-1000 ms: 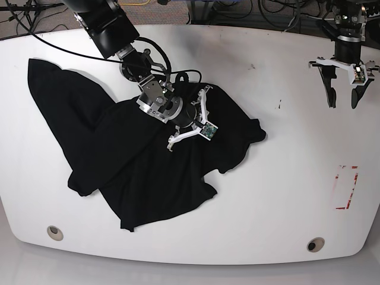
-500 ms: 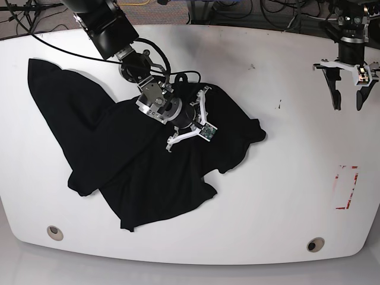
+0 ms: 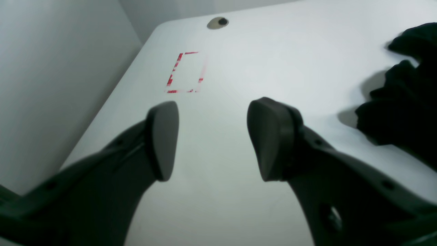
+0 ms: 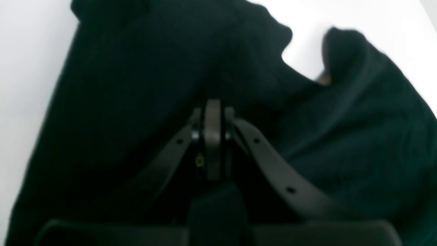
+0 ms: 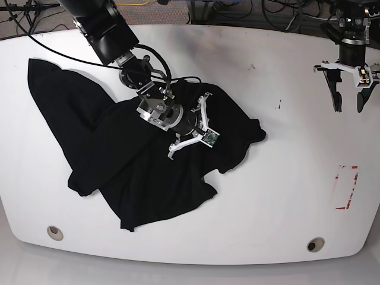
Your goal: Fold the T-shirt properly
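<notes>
The black T-shirt (image 5: pixel 148 172) lies crumpled and spread over the left and middle of the white table (image 5: pixel 279 178). My right gripper (image 5: pixel 199 132) is held above the right part of the shirt. In the right wrist view the right gripper (image 4: pixel 213 114) has its jaws closed together, with black fabric (image 4: pixel 358 136) all around them. My left gripper (image 5: pixel 349 101) hangs open and empty over the table's far right, well away from the shirt. In the left wrist view its fingers (image 3: pixel 269 140) stand wide apart above bare table, with a shirt edge (image 3: pixel 403 102) at the right.
A red tape rectangle (image 5: pixel 346 187) marks the table at the right; it also shows in the left wrist view (image 3: pixel 186 71). Round holes sit near the front corners (image 5: pixel 54 232) (image 5: pixel 315 244). Cables lie beyond the far edge.
My right gripper has shifted slightly right and down over the shirt, jaws still closed. My left gripper has drifted a little right and up, still open.
</notes>
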Controlling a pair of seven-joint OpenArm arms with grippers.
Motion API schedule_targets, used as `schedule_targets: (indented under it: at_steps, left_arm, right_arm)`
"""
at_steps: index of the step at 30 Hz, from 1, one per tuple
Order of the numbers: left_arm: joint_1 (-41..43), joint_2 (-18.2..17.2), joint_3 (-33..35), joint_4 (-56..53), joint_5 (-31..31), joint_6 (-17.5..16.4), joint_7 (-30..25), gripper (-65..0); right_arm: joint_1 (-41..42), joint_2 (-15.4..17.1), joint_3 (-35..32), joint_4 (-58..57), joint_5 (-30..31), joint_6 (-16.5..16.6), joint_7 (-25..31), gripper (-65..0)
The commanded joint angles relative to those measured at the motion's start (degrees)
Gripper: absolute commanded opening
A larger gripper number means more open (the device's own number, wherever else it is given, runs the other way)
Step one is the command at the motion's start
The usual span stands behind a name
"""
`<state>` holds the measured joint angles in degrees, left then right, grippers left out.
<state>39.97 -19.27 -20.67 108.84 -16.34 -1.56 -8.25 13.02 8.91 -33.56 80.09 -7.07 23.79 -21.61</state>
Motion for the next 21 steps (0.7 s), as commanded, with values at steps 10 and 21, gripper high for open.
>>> schedule_targets:
  at_steps: [10, 21]
  left_arm:
    - [-1.49, -0.83, -0.61, 1.11, -0.04, 0.2, -2.17, -31.5]
    - [-1.29, -0.77, -0.69, 1.02, 0.08, 0.2, -2.11, -31.6]
  right_arm:
    - [4.48, -3.17, -2.19, 0.67, 0.51, 0.55, 1.35, -65.0]
    - [8.31, -7.24, -1.38, -2.11, 0.3, 0.04, 1.34, -65.0]
